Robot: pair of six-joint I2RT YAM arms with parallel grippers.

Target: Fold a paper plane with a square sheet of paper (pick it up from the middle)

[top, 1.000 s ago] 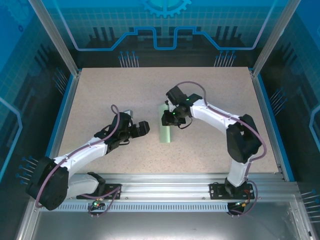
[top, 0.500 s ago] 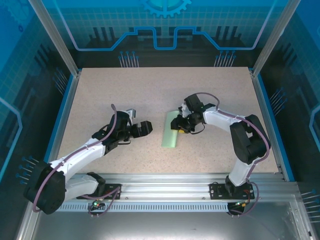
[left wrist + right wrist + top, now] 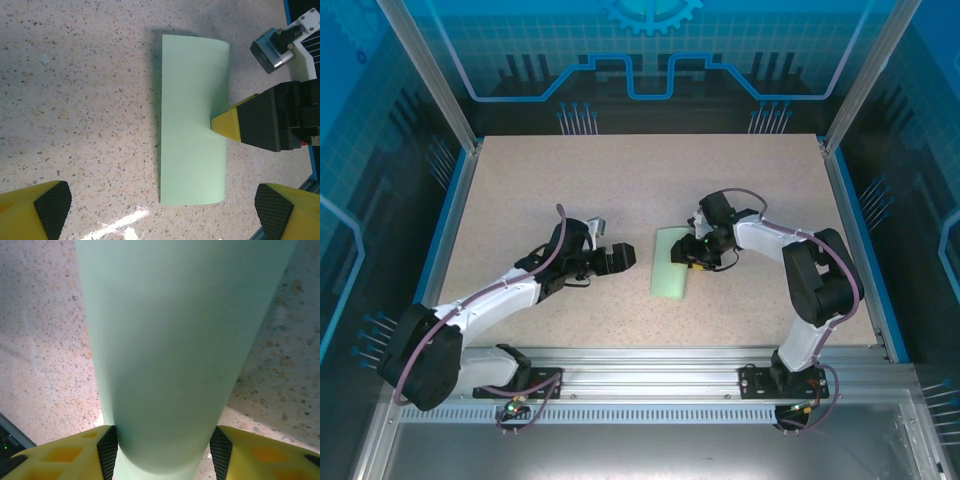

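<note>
Two hands flanked the square sheet of paper (image 3: 192,120), lying folded double near the tabletop (image 3: 620,180) centre: left hand (image 3: 619,257) released wide just beside it, likely on standby, right hand (image 3: 688,255) straddling its right-side fold, pinch-or-loose unclear; right wrist view showed that fold rounded, uncreased, where top external looked flat.

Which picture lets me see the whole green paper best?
The left wrist view: the green paper lies whole in it. The top external view shows the green paper small and far away. The right wrist view is so close to the green paper that it runs off the picture.
</note>
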